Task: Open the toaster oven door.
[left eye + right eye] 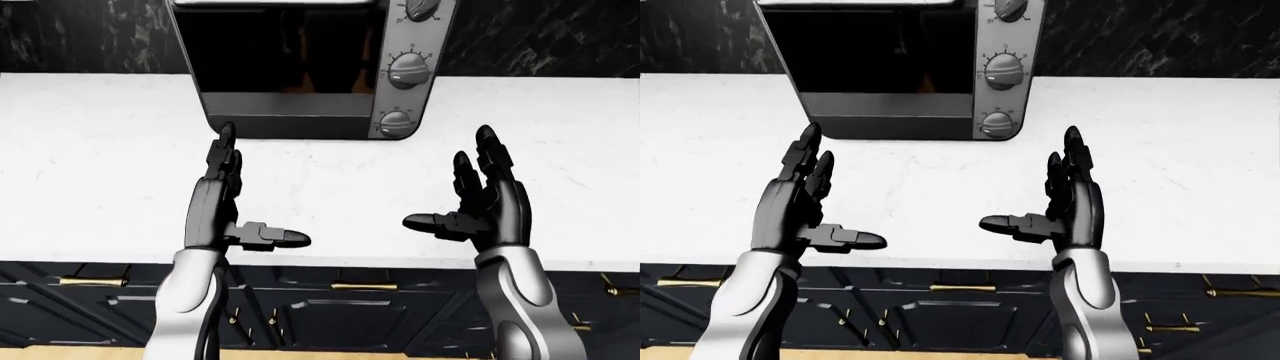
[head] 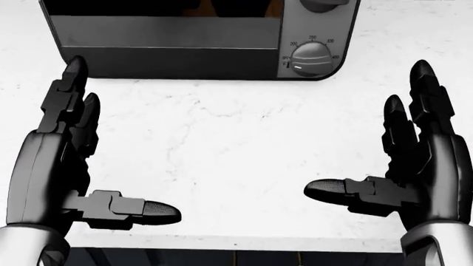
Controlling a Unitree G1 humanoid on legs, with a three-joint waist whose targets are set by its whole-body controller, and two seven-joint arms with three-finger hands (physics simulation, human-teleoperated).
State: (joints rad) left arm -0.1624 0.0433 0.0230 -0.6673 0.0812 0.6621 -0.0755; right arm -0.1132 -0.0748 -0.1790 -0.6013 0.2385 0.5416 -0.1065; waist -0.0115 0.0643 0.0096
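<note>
Both my left hand [image 2: 62, 160] and my right hand [image 2: 403, 166] hover over the white counter [image 2: 222, 138] with fingers spread and thumbs turned inward, gripping nothing. The toaster oven [image 1: 300, 67] sits just beyond my left fingertips, its door [image 1: 280, 60] looking shut, its knobs [image 1: 408, 71] ahead of my right hand. The handle shows as a pale bar at the top edge of my left and right eye views, so I should reach up, hook it and pull toward me.
</note>
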